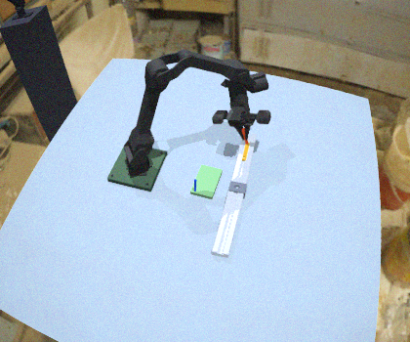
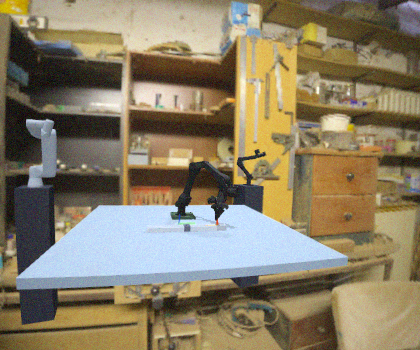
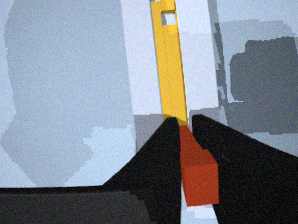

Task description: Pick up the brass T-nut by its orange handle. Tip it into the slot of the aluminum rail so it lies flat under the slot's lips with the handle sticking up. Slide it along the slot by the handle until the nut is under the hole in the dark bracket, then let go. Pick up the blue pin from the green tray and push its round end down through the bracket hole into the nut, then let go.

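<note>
Above the aluminum rail point(image 1: 222, 239) point(image 2: 157, 229) point(image 3: 200, 65), my nearly closed black gripper point(image 1: 245, 139) point(image 2: 217, 218) point(image 3: 184, 125) grips the orange handle point(image 1: 244, 133) point(image 2: 217, 222) point(image 3: 201, 184); seating the brass T-nut point(image 1: 245, 151) point(image 3: 171, 75) seems next.

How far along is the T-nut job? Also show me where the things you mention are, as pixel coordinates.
Picked up: the gripper point(image 1: 245, 139) point(image 2: 217, 218) point(image 3: 184, 125) is shut on the orange handle point(image 1: 244, 134) point(image 2: 217, 222) point(image 3: 201, 182) of the brass T-nut point(image 1: 245, 152) point(image 3: 172, 75).
In hand: getting the nut into the aluminum rail point(image 1: 225, 230) point(image 3: 200, 60); whether it's seated, I can't tell.
Left: slide to the dark bracket point(image 1: 237, 188) point(image 2: 187, 228), release, then insert the blue pin point(image 1: 195, 185) point(image 2: 179, 219), still on the green tray point(image 1: 209, 177).
</note>
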### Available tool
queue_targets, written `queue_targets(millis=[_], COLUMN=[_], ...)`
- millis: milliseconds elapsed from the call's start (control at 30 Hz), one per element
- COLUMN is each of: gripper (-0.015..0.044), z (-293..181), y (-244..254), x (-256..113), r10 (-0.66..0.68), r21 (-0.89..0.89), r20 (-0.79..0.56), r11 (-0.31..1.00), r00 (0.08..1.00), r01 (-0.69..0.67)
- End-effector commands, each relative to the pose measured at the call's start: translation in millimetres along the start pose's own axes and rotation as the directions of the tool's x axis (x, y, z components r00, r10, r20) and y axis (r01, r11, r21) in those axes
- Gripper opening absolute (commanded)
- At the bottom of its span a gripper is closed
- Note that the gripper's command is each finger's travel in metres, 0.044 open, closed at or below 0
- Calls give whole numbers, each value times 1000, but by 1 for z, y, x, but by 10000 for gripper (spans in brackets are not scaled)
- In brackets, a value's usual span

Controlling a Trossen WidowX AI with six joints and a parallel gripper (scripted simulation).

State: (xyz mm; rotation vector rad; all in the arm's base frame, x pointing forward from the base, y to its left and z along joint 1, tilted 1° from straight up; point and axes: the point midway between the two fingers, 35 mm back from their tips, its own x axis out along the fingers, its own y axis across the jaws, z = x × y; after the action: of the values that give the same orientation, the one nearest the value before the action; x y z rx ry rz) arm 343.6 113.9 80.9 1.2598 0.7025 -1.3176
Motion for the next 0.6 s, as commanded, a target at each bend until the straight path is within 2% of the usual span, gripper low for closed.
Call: queue_targets(millis=[0,567], gripper=[-150,-150], z=[-1,-1], y=[1,3], x=[-1,0], r10=[-8,-43], r21=[-7,-17], r20=[-3,-2], r11=[1000,999], r00=[1000,999], r01=[8,43])
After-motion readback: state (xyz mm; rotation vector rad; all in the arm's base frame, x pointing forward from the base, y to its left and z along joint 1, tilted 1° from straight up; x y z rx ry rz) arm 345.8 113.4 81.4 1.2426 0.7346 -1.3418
